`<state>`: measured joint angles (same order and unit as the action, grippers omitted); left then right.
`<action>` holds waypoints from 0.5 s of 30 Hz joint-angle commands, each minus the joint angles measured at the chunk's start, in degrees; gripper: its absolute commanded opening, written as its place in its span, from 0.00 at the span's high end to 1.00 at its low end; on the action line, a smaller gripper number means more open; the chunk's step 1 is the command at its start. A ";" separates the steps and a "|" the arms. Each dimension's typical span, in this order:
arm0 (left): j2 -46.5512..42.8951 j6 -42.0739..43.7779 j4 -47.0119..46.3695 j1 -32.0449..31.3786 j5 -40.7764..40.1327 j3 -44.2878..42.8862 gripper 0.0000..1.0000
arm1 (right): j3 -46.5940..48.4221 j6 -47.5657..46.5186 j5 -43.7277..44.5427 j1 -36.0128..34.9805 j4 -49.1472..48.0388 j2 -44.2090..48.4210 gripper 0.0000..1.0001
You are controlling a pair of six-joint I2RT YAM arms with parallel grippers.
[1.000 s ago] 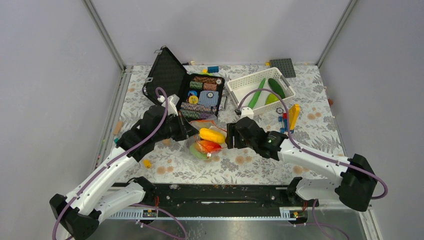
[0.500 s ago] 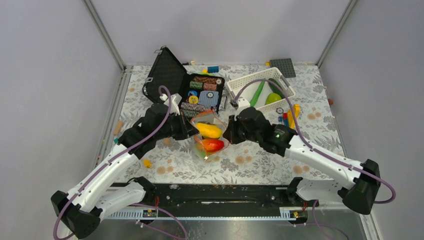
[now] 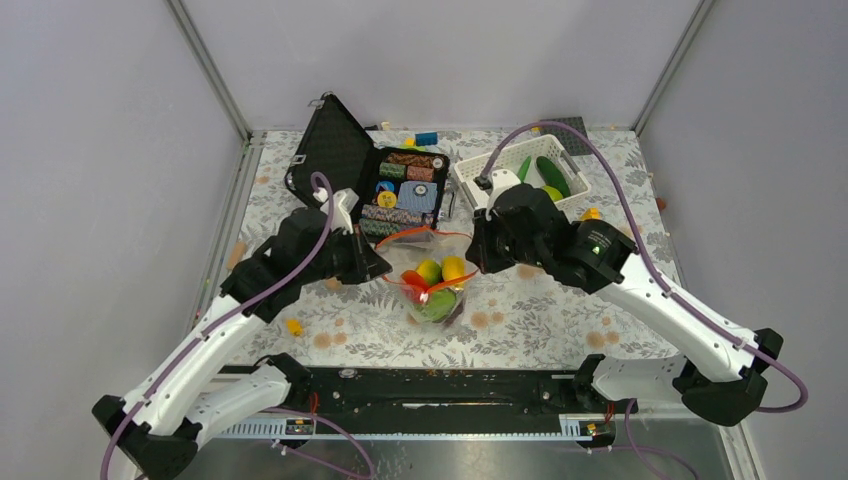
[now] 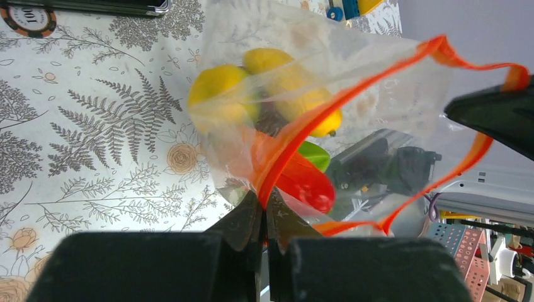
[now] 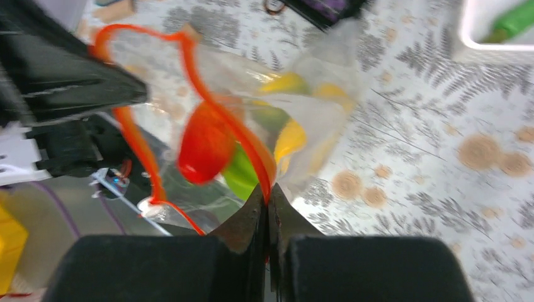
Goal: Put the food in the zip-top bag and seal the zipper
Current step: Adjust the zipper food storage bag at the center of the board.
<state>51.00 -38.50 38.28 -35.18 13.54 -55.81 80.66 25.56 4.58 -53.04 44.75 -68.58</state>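
Observation:
The clear zip-top bag (image 3: 432, 285) hangs above the table between both arms, its mouth gaping. Inside lie yellow, red and green food pieces (image 3: 437, 272). My left gripper (image 3: 383, 268) is shut on the red-orange zipper (image 4: 286, 154) at the bag's left end. My right gripper (image 3: 474, 258) is shut on the zipper (image 5: 217, 116) at the right end. In the left wrist view the yellow pieces (image 4: 227, 88), a red piece (image 4: 308, 185) and a green one (image 4: 315, 154) show through the plastic. More food, a green cucumber (image 3: 553, 172), lies in the white basket (image 3: 505, 160).
An open black case (image 3: 385, 185) of chip stacks sits behind the bag. A white lattice basket stands at the back right, partly hidden by my right arm. Small toy pieces, one yellow (image 3: 293, 326), lie on the floral cloth. A grey baseplate (image 3: 575, 123) lies at the back.
My right gripper has shut on the zipper's right end. Both arms have lifted the bag, so it now hangs upright with the food dropped to its bottom. The right arm moved back and up.

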 commanded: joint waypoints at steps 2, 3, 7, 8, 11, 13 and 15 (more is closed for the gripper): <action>-2.83 1.20 -1.00 0.24 -1.64 -2.85 0.97 | 0.79 -1.60 3.41 -0.24 3.48 2.50 0.98; -2.57 0.97 -1.56 0.20 -0.79 -2.71 0.97 | -0.31 -1.99 0.25 -0.23 1.60 2.43 0.98; -0.18 0.04 -5.10 0.20 4.19 -1.87 0.97 | -3.18 -0.97 -9.83 -0.23 -6.26 -1.43 0.97; 0.53 -0.18 -5.71 0.15 5.26 -1.73 0.98 | -3.23 -0.29 -10.95 -0.18 -8.24 -3.04 0.97; 2.42 -0.36 -6.87 0.13 7.50 -1.51 0.99 | -1.75 0.39 -13.20 -0.23 -10.28 -8.10 0.92; 2.95 -0.19 -6.88 0.11 7.25 -1.50 1.00 | -0.79 -0.25 -11.81 -0.22 -10.70 -10.05 0.88; 2.73 0.04 -6.84 0.12 6.47 -1.45 1.00 | -0.58 -1.31 -7.48 -0.23 -10.58 -10.53 0.73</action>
<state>54.19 -38.63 35.88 -35.18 18.11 -56.23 78.04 25.58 -4.51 -53.08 37.76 -77.91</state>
